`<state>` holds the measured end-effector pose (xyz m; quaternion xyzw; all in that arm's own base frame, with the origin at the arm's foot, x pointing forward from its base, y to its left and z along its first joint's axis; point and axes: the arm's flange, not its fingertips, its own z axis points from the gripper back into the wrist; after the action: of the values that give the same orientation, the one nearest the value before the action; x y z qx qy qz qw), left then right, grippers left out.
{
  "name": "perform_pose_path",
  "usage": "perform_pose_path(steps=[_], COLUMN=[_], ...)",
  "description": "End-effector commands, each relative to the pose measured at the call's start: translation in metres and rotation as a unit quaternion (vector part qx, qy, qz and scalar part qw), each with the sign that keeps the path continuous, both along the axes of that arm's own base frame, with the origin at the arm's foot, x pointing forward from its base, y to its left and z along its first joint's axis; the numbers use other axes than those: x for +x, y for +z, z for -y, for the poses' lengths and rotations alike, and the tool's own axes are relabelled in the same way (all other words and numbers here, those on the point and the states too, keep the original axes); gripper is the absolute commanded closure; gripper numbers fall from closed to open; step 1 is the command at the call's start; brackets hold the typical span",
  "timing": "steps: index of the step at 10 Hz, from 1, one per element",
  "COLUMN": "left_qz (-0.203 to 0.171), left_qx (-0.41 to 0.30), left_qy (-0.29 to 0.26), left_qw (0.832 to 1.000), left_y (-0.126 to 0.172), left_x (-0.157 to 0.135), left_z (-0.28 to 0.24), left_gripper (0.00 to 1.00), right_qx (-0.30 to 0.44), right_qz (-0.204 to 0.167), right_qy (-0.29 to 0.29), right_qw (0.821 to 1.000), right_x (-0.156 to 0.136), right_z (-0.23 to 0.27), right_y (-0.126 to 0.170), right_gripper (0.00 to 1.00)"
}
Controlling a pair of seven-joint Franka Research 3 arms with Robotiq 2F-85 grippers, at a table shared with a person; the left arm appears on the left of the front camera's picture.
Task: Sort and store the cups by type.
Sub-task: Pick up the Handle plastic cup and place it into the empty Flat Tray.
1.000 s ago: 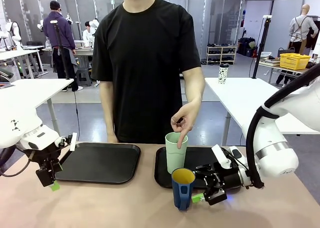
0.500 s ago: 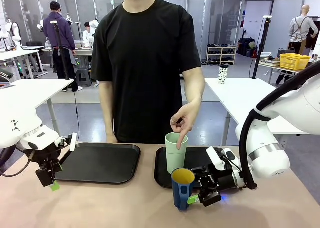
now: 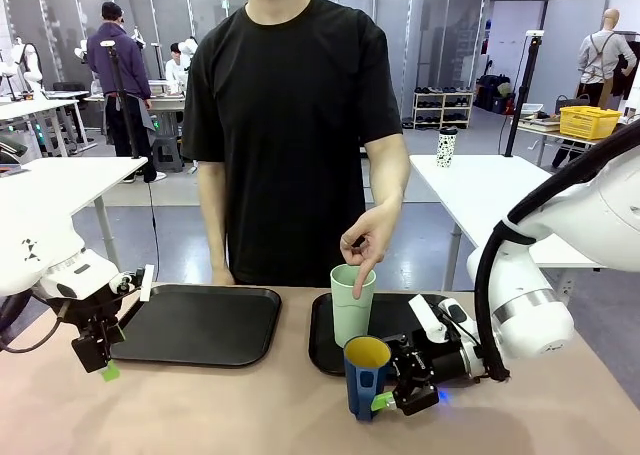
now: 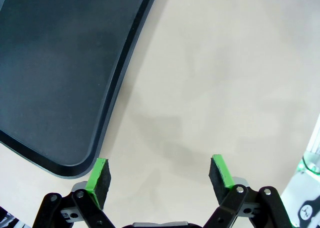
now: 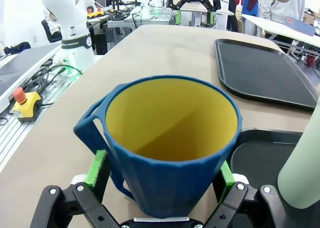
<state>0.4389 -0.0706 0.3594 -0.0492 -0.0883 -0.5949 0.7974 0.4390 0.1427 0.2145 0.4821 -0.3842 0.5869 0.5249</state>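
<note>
Though no writing shows, the blue mug looks plain.

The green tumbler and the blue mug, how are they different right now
The green tumbler is taller, pale and handleless; the blue mug is shorter, dark, yellow inside, with a handle. The tumbler stands on the right black tray with the person's hand pointing a finger at its rim; the mug stands on the bare table, between the open fingers of the right gripper. Both are upright.
</note>
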Motion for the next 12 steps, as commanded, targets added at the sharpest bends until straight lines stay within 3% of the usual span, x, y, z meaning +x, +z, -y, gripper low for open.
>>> perform_pose_path(steps=[1,7,8,9,10,11,12], left_qz=[0.004,0.004,0.004,0.004,0.004,0.004,0.004], left_qx=[-0.007,-0.007,-0.007,-0.007,-0.007,-0.007,-0.007], left_qy=[-0.008,-0.008,-0.008,-0.008,-0.008,-0.008,-0.008], left_qw=[1.0,1.0,1.0,1.0,1.0,1.0,1.0], left_y=[-0.0002,-0.0002,-0.0002,-0.0002,-0.0002,-0.0002,-0.0002], left_x=[-0.0002,-0.0002,-0.0002,-0.0002,-0.0002,-0.0002,-0.0002], left_z=[-0.0027,-0.0027,-0.0027,-0.0027,-0.0027,-0.0027,-0.0027], left_gripper=[0.0,0.0,0.0,0.0,0.0,0.0,0.0], right_qx=[0.017,0.012,0.008,0.007,0.007,0.005,0.005], right_qz=[0.011,0.016,0.022,0.021,0.021,0.021,0.023], right_qy=[-0.004,-0.012,-0.01,-0.008,-0.009,-0.01,-0.014], right_qw=[1.0,1.0,1.0,1.0,1.0,1.0,1.0], right_x=[0.005,0.0107,0.0095,0.0091,0.0086,0.0083,0.0083], right_z=[-0.0106,-0.0194,-0.0189,-0.0186,-0.018,-0.0176,-0.0167], right_y=[-0.0043,-0.0076,-0.0078,-0.0077,-0.0073,-0.0072,-0.0066], right_gripper=[0.0,0.0,0.15,0.15,0.31,0.2,0.46])
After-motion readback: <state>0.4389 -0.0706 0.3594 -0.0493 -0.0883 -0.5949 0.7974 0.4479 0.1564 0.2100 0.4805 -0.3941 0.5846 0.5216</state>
